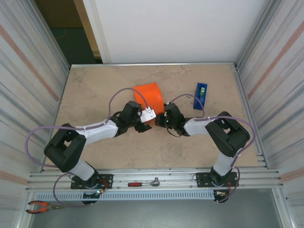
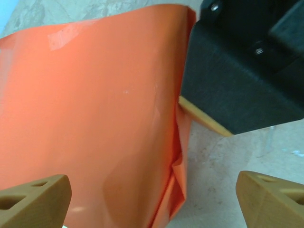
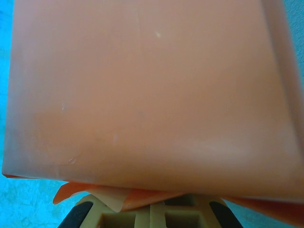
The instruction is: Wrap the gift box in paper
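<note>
Now the left gripper stands wide at the paper, and the right gripper is closed against its loose near end. The paper hides the box mid-bench. One seam carries tape; the end folds look unfinished.

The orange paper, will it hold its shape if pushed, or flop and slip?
Probably floppy: the paper crumples along its loose edge. Likely slippery, given its glossy sheen. What looks like a tape strip may keep the wrap from springing open.
</note>
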Robot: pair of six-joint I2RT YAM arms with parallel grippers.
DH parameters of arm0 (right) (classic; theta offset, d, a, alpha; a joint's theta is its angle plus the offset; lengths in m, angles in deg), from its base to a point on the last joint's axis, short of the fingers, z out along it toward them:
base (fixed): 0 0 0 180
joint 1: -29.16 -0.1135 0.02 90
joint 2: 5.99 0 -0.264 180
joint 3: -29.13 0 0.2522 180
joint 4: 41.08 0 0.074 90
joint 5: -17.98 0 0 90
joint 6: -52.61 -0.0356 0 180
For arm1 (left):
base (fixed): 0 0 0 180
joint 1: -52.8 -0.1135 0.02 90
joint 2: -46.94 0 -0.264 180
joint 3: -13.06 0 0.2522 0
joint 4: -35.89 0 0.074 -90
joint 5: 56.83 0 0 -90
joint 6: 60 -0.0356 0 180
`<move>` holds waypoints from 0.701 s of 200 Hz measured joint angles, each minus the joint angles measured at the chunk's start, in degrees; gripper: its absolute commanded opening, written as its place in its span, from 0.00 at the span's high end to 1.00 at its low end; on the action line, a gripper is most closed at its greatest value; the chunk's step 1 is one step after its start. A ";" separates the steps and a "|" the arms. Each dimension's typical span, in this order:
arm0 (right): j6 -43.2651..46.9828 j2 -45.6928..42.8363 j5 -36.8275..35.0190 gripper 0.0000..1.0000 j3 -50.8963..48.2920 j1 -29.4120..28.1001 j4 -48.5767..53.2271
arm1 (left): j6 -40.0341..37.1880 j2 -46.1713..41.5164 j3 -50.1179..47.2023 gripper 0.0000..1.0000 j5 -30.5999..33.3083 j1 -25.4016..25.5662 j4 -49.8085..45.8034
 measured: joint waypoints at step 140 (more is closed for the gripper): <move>0.02 0.09 0.85 1.00 0.76 0.42 0.94 | -4.02 6.71 0.66 0.27 8.28 1.46 7.54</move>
